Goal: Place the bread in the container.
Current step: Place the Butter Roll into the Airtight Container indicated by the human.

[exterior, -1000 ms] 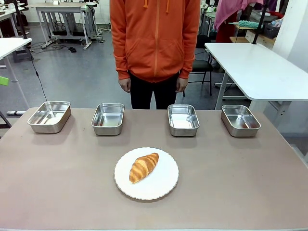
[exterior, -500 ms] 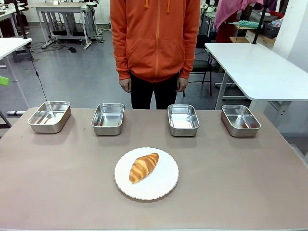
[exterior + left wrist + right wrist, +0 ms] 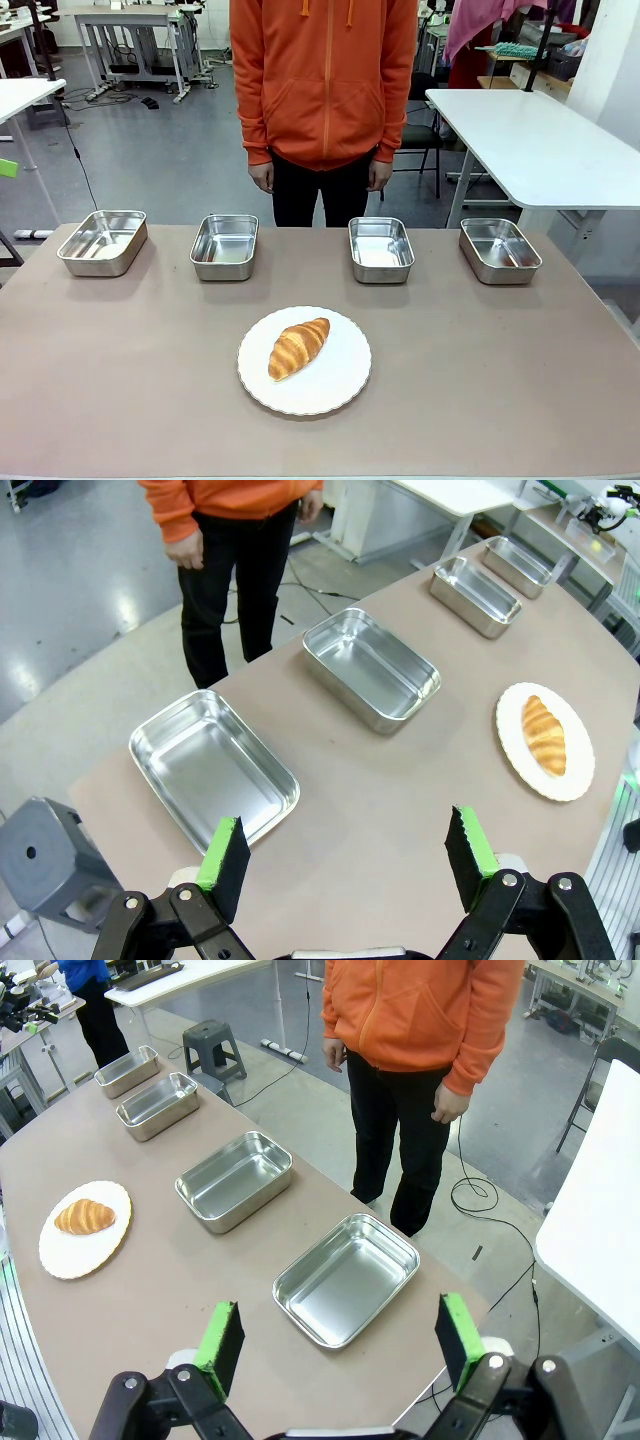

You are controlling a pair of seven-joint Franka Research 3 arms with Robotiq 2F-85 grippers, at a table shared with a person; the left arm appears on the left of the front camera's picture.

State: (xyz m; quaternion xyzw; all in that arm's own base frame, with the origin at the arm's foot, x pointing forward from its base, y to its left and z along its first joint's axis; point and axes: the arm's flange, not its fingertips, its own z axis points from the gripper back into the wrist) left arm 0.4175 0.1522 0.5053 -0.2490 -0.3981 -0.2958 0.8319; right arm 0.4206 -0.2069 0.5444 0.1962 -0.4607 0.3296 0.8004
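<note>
Because the golden-brown, crescent-shaped croissant (image 3: 298, 347) looks light, soft and flaky, I would pinch it gently across its thick middle. It lies on a round white plate (image 3: 340, 392) on the brown tabletop (image 3: 520, 380), with four empty shiny rectangular stainless-steel pans (image 3: 222, 270) in a row beyond. Both the left gripper (image 3: 345, 835) and the right gripper (image 3: 340, 1322) gape wide, holding nothing.

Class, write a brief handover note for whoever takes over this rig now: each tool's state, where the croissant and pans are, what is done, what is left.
Left tool: open, empty, above the left end of the table.
Right tool: open, empty, above the table's right end.
Croissant: on the white plate, mid-table, near side.
Steel pans: four in a row on the far side, all empty, from leftmost pan to rightmost pan.
Person: standing behind the table, hands at sides.
Done: nothing yet.
Left: grasp the croissant, place it in a pan; which pan is not shown.
</note>
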